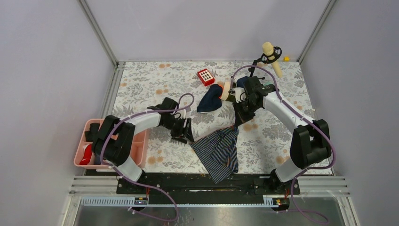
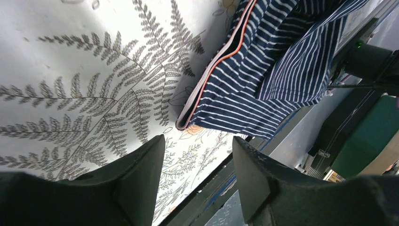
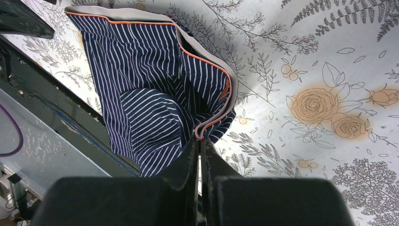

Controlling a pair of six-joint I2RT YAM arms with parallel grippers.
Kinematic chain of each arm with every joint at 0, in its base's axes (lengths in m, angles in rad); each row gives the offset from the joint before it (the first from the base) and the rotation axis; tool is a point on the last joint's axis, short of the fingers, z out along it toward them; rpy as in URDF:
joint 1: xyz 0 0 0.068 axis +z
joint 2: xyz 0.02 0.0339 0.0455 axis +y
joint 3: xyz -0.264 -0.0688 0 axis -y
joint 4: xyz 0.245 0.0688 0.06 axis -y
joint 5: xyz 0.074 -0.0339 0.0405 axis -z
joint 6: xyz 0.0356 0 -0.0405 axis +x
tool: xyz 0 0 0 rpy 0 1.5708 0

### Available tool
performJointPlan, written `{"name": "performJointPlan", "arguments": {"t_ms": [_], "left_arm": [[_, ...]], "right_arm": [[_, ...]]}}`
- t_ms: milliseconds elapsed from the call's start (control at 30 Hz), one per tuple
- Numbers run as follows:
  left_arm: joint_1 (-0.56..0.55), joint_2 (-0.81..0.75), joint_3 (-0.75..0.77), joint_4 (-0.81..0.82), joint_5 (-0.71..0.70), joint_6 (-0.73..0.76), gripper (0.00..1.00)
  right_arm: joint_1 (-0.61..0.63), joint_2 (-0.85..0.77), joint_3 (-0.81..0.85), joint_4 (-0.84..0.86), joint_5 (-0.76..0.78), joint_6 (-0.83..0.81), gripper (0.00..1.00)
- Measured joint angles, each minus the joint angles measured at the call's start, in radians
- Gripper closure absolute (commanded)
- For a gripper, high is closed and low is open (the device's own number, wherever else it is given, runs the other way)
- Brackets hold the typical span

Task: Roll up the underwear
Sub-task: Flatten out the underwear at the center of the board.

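Note:
The underwear (image 1: pixel 219 150), navy with thin pale stripes and a grey, orange-trimmed waistband, lies crumpled at the table's near middle, its lower end hanging over the front edge. My right gripper (image 1: pixel 238 120) is shut on a folded waistband corner, which the right wrist view (image 3: pixel 200 138) shows pinched between the tips, with the rest of the underwear (image 3: pixel 141 94) spread beyond. My left gripper (image 1: pixel 184 134) is open and empty, just left of the other waistband corner. In the left wrist view that gripper (image 2: pixel 196 141) sits just short of the corner of the underwear (image 2: pixel 263 70).
A plain navy cloth (image 1: pixel 210 98) lies behind the underwear, beside a tan and dark garment (image 1: pixel 227 89). A red keypad block (image 1: pixel 205 76) sits further back. A pale brush on a black stand (image 1: pixel 271 56) is at the back right. A pink tray (image 1: pixel 89 141) stands at the left edge.

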Motion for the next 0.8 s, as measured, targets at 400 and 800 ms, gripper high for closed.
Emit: {"name": "performJointPlan", "arguments": {"t_ms": [400, 800], "left_arm": [[-0.063, 0.122, 0.026, 0.016, 0.017, 0.039, 0.77], [-0.055, 0.105, 0.212, -0.138, 0.015, 0.256, 1.0]], "right_arm": [[-0.001, -0.016, -0.014, 0.0, -0.023, 0.013, 1.0], [-0.049, -0.118, 0.018, -0.065, -0.049, -0.048, 1.0]]}}
